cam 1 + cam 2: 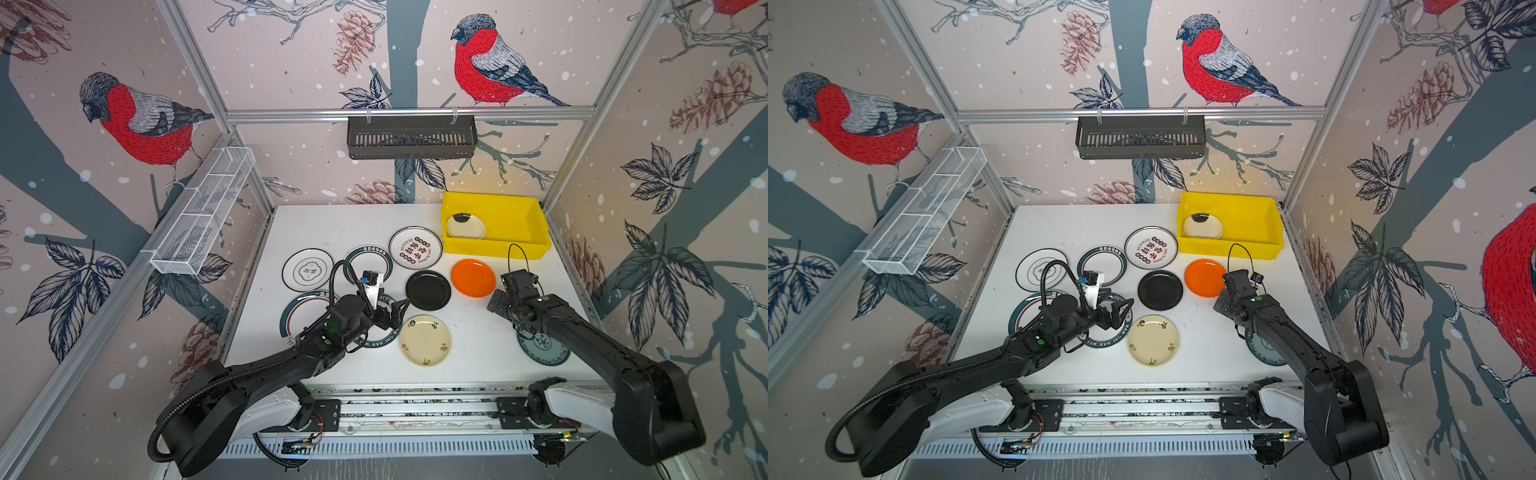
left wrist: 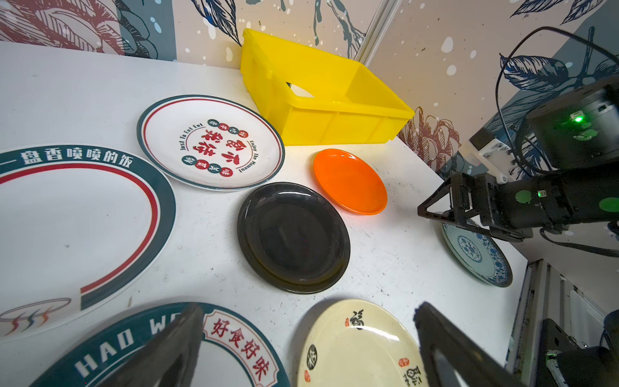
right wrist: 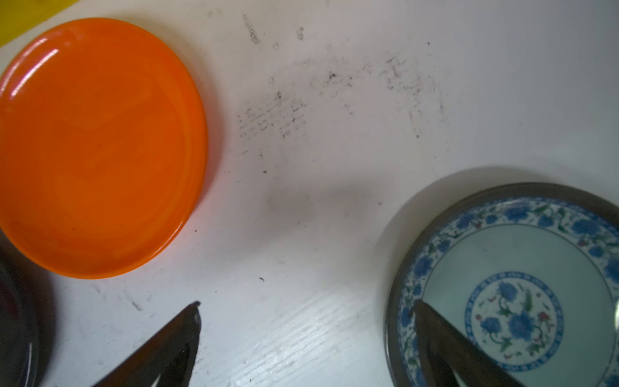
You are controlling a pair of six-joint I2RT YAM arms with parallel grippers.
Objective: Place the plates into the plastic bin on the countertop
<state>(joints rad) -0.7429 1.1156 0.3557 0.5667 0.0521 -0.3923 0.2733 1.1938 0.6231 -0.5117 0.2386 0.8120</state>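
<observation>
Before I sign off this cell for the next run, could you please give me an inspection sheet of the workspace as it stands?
Surface: white countertop, scuffed with dark marks.
Job's things: yellow plastic bin at the back right with one plate inside; nine more out on the countertop, among them the orange plate, black plate and blue-patterned plate.
Clutter: nothing seen.
Grippers: left gripper open above the green-rimmed plate; right gripper open, holding nothing, between the orange and blue-patterned plates.
Cables: black conduit loops over the left wrist; thin black cable loops above the right wrist.
Surroundings: black slotted basket and white wire mesh tray on frame rails; bird-print walls.
</observation>
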